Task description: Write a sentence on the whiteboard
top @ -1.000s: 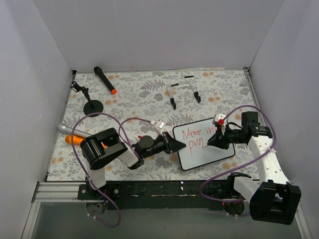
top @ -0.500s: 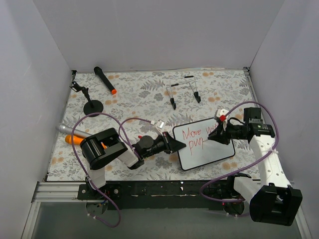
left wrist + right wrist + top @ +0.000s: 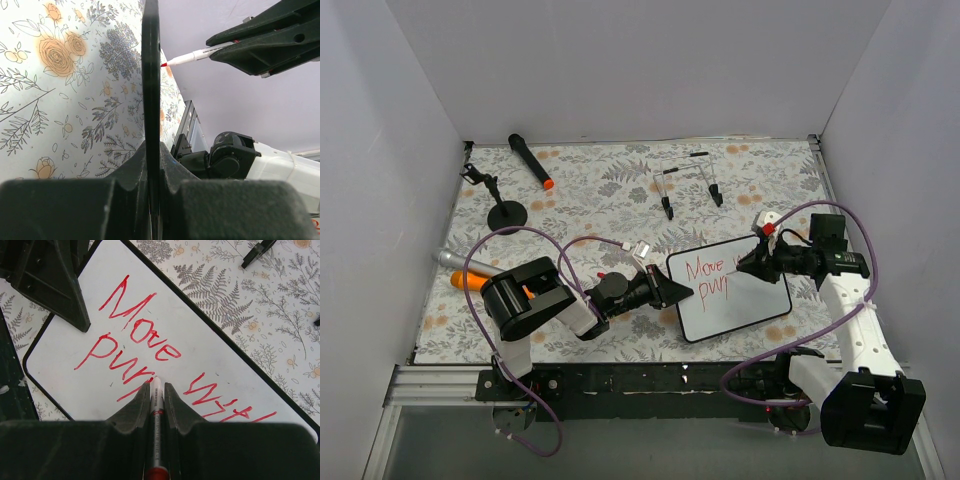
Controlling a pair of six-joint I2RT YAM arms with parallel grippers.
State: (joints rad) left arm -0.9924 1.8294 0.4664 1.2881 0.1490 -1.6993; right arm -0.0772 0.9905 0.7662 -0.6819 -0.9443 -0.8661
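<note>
Directly beneath the right gripper (image 3: pixel 744 266), clamped on a marker (image 3: pixel 156 407), lies the whiteboard (image 3: pixel 735 306); the left gripper (image 3: pixel 683 291) pinches its edge. The sentence (image 3: pixel 142 335) reads "Move with", "Pur".

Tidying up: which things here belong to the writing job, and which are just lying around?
In use: whiteboard, sentence, red marker, left claw, right claw.
Lying about: black microphone, stand, wire stand, grey tube, orange tube.

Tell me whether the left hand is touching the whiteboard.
Touching. The left wrist view shows the left hand shut on the edge of the whiteboard.
</note>
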